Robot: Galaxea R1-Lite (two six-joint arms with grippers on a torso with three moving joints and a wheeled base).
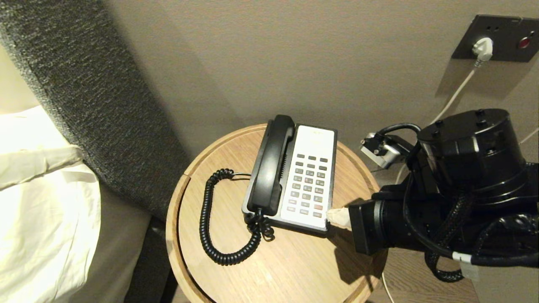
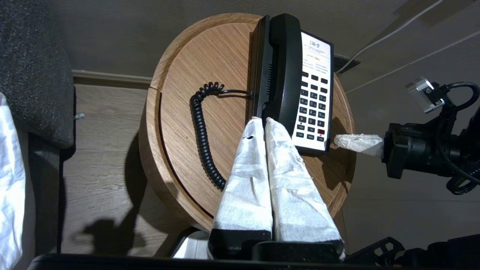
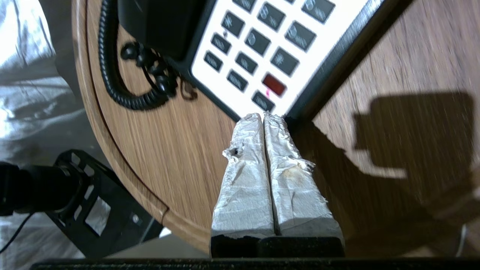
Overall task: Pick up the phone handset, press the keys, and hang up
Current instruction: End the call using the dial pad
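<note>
the right gripper [image 1: 337,217], on its bulky black arm nearest the head camera, has its white-wrapped fingers [image 3: 262,157] pressed together on nothing, tips at the near right corner of the black-and-white phone base [image 1: 309,181], just beside the bottom keys. the long, slim, glossy black plastic phone handset [image 1: 271,164] lies in its cradle along the base's left side, its black coiled cord [image 1: 210,219] looping over the round wooden side table [image 1: 290,269]. the left gripper [image 2: 261,120], also clenched and empty, hovers off to the left, well away from the phone.
</note>
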